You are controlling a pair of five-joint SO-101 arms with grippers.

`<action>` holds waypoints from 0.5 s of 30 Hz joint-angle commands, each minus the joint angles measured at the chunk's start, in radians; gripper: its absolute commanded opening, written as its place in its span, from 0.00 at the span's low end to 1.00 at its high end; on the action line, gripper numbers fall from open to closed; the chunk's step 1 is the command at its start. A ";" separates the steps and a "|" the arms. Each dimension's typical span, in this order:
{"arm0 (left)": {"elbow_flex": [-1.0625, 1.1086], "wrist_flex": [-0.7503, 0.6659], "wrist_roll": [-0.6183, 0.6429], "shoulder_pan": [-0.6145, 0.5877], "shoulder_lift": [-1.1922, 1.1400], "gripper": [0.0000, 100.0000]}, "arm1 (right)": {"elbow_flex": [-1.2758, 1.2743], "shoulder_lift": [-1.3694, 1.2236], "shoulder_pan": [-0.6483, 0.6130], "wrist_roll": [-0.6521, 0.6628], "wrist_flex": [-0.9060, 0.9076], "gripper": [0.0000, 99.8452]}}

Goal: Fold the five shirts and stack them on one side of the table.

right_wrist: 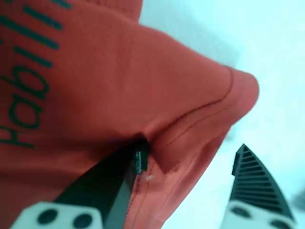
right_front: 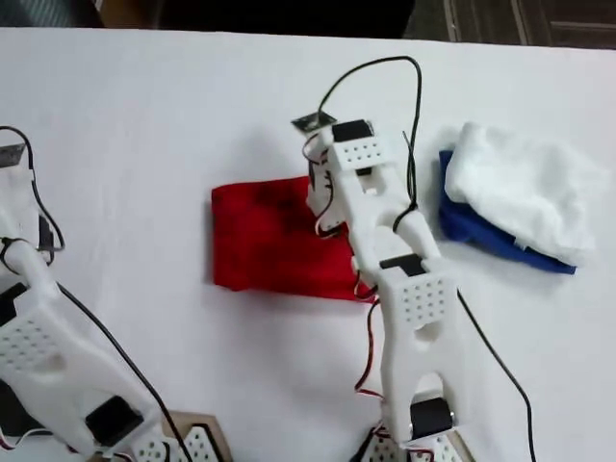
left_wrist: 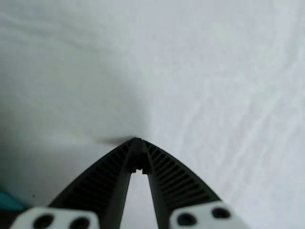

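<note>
Worktop: a white cloth-like surface (right_front: 144,144) with faint creases, seen close up in the left wrist view.
Room: beyond the worktop's far edge lies a dark strip, with a patch of striped floor (right_front: 544,19) at the far right corner.
Red shirt: the red shirt (right_front: 265,241) lies folded into a rough rectangle near the middle of the worktop. Dark lettering shows on it in the right wrist view.
Stack: a white shirt (right_front: 525,188) lies bunched on top of a blue shirt (right_front: 472,226) at the right side of the worktop, just apart from the red one.
Right arm: the right arm (right_front: 404,289) stretches from the near edge out over the red shirt's right end.
Right jaws: spread wide. One finger (right_wrist: 126,167) presses on the red fabric, and the shirt's hemmed edge lies between the two.
Left arm: the left arm (right_front: 43,356) sits at the near left corner, well apart from all the shirts.
Left jaws: closed tip to tip on nothing, over bare white worktop.
Cable: a black cable (right_front: 416,96) loops above the right arm's wrist.
</note>
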State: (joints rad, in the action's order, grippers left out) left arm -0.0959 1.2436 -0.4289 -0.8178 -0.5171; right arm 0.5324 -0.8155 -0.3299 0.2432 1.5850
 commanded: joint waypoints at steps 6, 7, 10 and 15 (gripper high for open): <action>-0.042 -0.006 0.011 0.006 0.046 0.03 | -0.012 -0.033 -0.018 0.006 0.002 0.19; -0.042 -0.006 0.011 0.006 0.046 0.03 | -0.012 -0.033 -0.018 0.012 0.002 0.17; -0.042 -0.005 0.011 0.006 0.046 0.03 | -0.012 -0.033 -0.018 0.072 0.002 0.10; -0.042 -0.005 0.011 0.006 0.046 0.03 | -0.006 -0.031 -0.008 0.072 0.002 0.02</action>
State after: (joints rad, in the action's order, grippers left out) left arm -0.0959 1.2436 -0.4289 -0.8178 -0.5171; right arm 0.5340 -0.8170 -0.3284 0.3092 1.5819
